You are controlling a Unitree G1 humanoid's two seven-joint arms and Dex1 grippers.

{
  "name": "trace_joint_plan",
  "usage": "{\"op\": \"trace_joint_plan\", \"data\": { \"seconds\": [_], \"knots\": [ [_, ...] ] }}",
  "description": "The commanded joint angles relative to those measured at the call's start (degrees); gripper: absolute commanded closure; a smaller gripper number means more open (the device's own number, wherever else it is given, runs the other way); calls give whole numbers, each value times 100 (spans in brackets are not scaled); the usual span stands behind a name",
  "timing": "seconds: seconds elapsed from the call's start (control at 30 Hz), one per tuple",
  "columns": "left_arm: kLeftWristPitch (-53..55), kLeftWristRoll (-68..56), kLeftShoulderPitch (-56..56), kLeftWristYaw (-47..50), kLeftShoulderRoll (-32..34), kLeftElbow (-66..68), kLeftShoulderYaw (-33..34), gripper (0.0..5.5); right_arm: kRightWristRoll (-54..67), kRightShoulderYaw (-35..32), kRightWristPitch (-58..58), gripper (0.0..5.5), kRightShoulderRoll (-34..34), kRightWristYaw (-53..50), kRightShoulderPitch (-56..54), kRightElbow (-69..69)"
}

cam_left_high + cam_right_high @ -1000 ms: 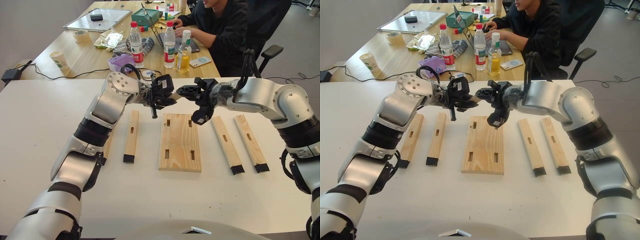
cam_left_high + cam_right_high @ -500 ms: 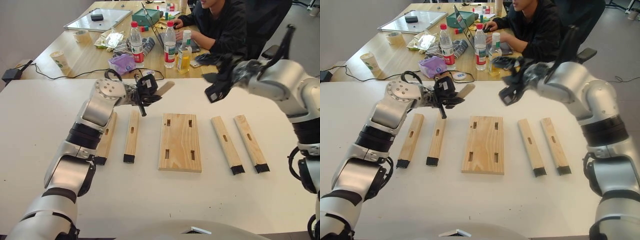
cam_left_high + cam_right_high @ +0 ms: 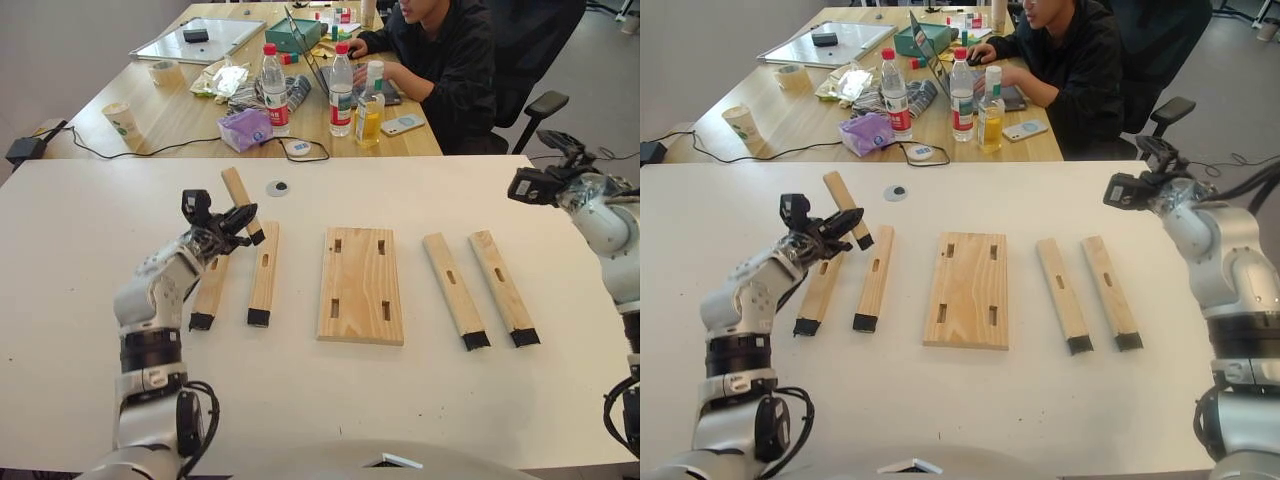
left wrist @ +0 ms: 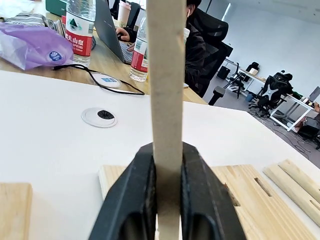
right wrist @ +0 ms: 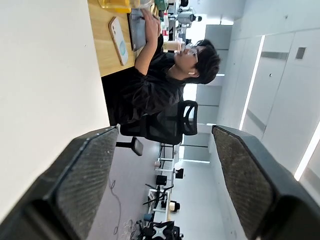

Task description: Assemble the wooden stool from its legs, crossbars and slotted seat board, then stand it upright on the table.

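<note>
Left gripper (image 4: pixel 167 155) is clamped across the thin faces of a short bar (image 3: pixel 237 195), probably a crossbar. The bar is held tilted off the table (image 3: pixel 80 260) above the far ends of the two left legs (image 3: pixel 210 285) (image 3: pixel 264 270), and its black-tipped end is the lower one. The grip sits close to that black end, so most of the length sticks out beyond the jaws. The bar looks like light, stiff bare softwood that shouldn't flex or slip much in the pads, but a long overhang will lever in the jaws if the free end gets pushed into a slot. A hold nearer mid-length would likely be better before any insertion. Both left legs lie flat and parallel, black feet toward the robot, each with a slot mid-length; best taken across the width, clear of the slot. Seat board (image 3: pixel 361 284) lies flat in the centre with four slots facing up. It's the widest and probably heaviest part, lying flush on the table, so it likely needs an edge pinch or a slide to the table edge. The two right legs (image 3: pixel 453 303) (image 3: pixel 503 285) are flat, just right of the board, same orientation. Right gripper (image 3: pixel 535 185) is raised off to the far right, well apart from the parts, with its fingers (image 5: pixel 85 185) spread wide and nothing between them
</note>
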Motion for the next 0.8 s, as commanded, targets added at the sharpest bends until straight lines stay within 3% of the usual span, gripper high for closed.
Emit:
{"op": "trace_joint_plan", "data": {
  "seconds": [0.03, 0.6, 0.8],
  "knots": [
    [-386, -137, 281, 372, -399, -113, 81, 512, 237, -188, 234, 204, 15, -132, 471, -75],
    [-1364, 278, 690, 810, -660, 375, -473, 512, 542, -182, 452, 204, -82, -249, 744, -79],
    [-1515, 349, 607, 1354, -646, 639, -356, 512, 602, -118, 493, 204, -118, -236, 723, -95]
  ]
}}
